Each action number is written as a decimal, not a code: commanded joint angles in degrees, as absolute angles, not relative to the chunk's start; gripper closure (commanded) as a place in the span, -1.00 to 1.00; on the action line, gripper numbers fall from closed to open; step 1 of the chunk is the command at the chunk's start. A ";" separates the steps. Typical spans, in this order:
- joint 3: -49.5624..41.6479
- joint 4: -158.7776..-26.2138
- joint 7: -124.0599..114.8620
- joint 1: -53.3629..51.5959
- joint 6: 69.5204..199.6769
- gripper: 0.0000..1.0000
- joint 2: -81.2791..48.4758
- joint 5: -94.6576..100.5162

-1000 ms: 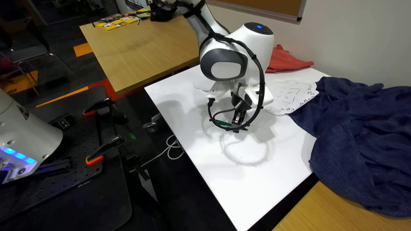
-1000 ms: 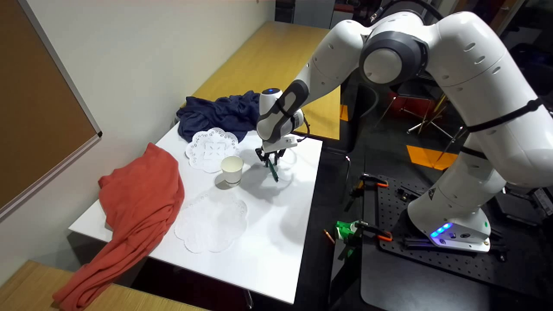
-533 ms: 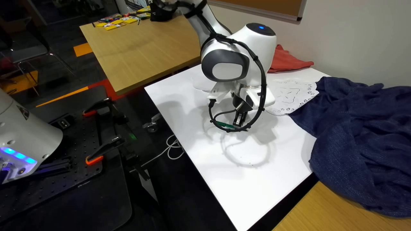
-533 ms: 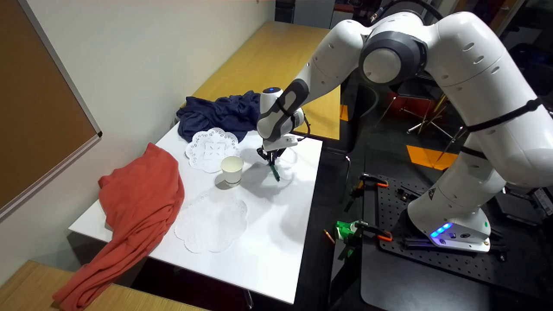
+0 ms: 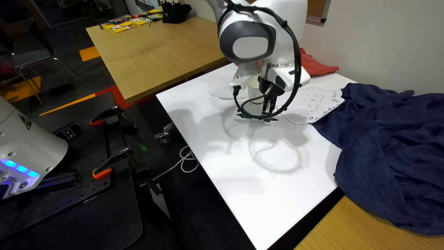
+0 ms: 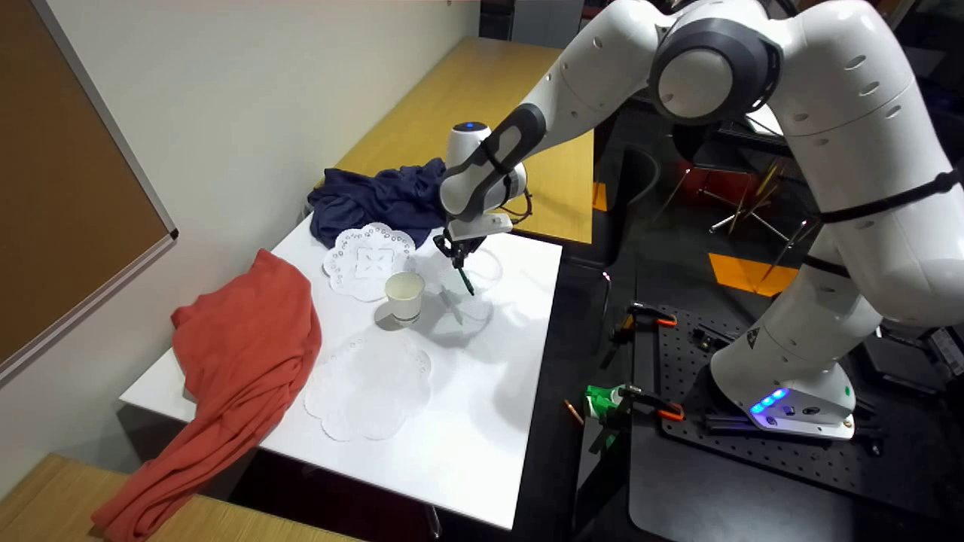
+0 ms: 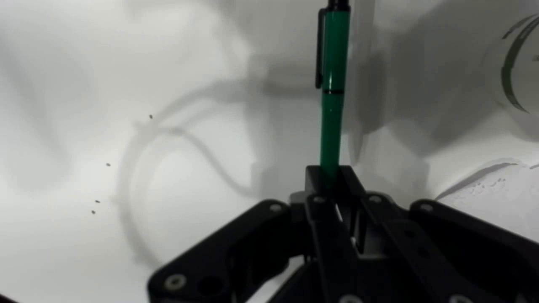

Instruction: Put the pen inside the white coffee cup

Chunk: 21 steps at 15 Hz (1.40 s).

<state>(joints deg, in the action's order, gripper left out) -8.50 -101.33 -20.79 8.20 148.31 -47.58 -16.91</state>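
Observation:
The green pen (image 6: 467, 281) with black end and clip is off the table, its shadow apart from it. My gripper (image 6: 459, 263) is shut on the pen; the wrist view shows the fingertips (image 7: 330, 174) closed on its green barrel (image 7: 334, 84), which sticks out with the clip end away. The white coffee cup (image 6: 405, 297) stands upright on the table beside the gripper, its open top showing. The cup is cut off at the right edge of the wrist view (image 7: 528, 73) and partly hidden behind the gripper in an exterior view (image 5: 254, 89).
A lacy white doily (image 6: 369, 263) lies behind the cup and another doily (image 6: 369, 391) in front of it. A red cloth (image 6: 252, 339) and a dark blue cloth (image 6: 384, 199) lie along the white table's (image 6: 467, 436) edges. A wall stands close behind.
The gripper closed on the pen, which lay on the table. The gripper and pen have since risen and shifted slightly toward the wall side. The cup has not moved.

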 commanded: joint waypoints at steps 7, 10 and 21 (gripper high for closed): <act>-8.84 -112.68 -18.80 5.54 142.25 0.94 -26.00 -13.30; -9.74 -114.17 -22.58 3.34 142.00 0.94 -21.99 -10.34; -13.74 -113.68 -51.11 -7.39 144.31 0.94 -19.94 11.14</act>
